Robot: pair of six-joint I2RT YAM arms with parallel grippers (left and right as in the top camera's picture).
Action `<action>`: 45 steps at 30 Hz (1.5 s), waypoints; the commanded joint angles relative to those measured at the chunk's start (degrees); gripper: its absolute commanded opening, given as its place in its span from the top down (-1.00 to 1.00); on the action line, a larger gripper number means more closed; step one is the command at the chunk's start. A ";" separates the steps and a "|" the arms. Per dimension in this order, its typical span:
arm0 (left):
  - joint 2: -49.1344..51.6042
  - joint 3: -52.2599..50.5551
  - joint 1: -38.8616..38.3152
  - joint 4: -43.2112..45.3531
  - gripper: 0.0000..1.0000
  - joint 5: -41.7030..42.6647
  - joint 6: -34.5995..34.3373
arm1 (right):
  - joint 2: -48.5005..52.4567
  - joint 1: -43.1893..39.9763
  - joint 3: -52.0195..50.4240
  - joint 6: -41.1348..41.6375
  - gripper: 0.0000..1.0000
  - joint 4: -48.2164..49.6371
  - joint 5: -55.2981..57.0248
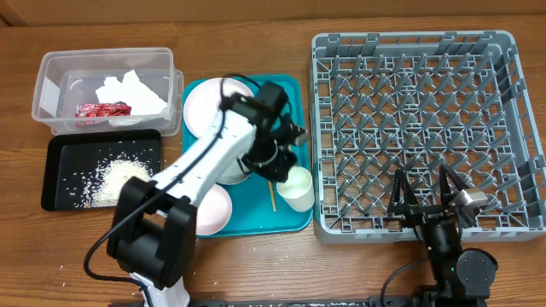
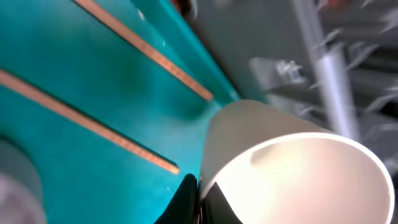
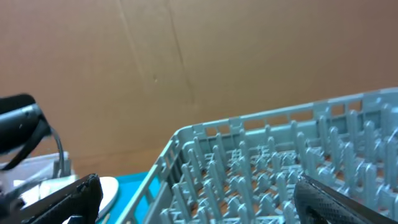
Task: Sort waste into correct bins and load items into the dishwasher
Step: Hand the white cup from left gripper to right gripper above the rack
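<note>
**A:** Toward the near edge, mid-table, where is the small white cup [image 1: 299, 189]?

**B:** Over the teal tray's [image 1: 252, 220] right side, beside the dish rack [image 1: 512, 128]. The left gripper [image 1: 288, 173] pinches its wall. Two chopsticks [image 2: 143, 46] lie near it.

**A:** And the right gripper [image 1: 422, 175]?

**B:** Near the near right corner, fingers spread wide, holding nothing.

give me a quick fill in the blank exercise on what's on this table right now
1. In the clear tub, beside the white napkin, lies a crumpled ___ wrapper.
2. The rice crumbs lie in a shallow tray coloured ___.
3. The left pincer grips the small white ___ at the teal tray.
4. The right pincer hangs ___ at the near edge of the grey rack.

Missing words: red; black; cup; open
</note>
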 commanded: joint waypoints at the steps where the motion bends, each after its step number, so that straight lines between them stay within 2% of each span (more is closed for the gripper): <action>1: 0.20 7.87 4.13 -4.15 0.92 8.79 0.76 | 1.29 0.33 7.52 3.76 -1.00 -2.23 -3.76; 6: 0.17 16.31 10.40 -12.15 0.92 17.59 3.74 | 10.32 0.31 17.59 7.39 -1.00 -8.35 -5.84; 10: 0.17 20.48 15.69 -17.20 0.92 29.64 9.79 | 24.44 0.33 29.31 7.30 -1.00 -17.59 -8.37; 13: 0.17 21.16 19.12 -19.76 0.92 36.65 12.41 | 37.33 0.33 40.06 6.88 -1.00 -23.58 -16.92; 15: 0.17 21.14 20.92 -21.55 0.92 39.58 12.96 | 45.77 0.33 46.97 6.91 -1.00 -24.09 -28.17; 19: 0.20 21.14 22.82 -25.77 0.92 45.07 17.94 | 58.01 0.33 54.03 8.15 -1.00 -16.63 -43.69; 22: 0.17 21.14 23.39 -27.21 0.92 47.23 18.97 | 66.38 0.46 54.99 15.08 -1.00 -3.93 -54.55; 24: 0.17 21.14 23.52 -27.23 0.92 49.31 18.99 | 71.04 1.38 54.99 17.16 -0.93 1.92 -58.21; 30: 0.17 21.14 24.39 -25.68 0.92 53.16 18.23 | 80.96 10.78 54.99 17.81 -0.66 10.67 -59.39; 35: 0.20 21.14 25.20 -23.43 0.92 53.70 15.21 | 81.18 13.75 54.99 17.81 -0.64 14.82 -58.77; 45: 0.20 21.14 25.24 -23.45 0.92 55.23 15.28 | 81.22 18.12 54.99 17.84 -0.64 18.27 -55.67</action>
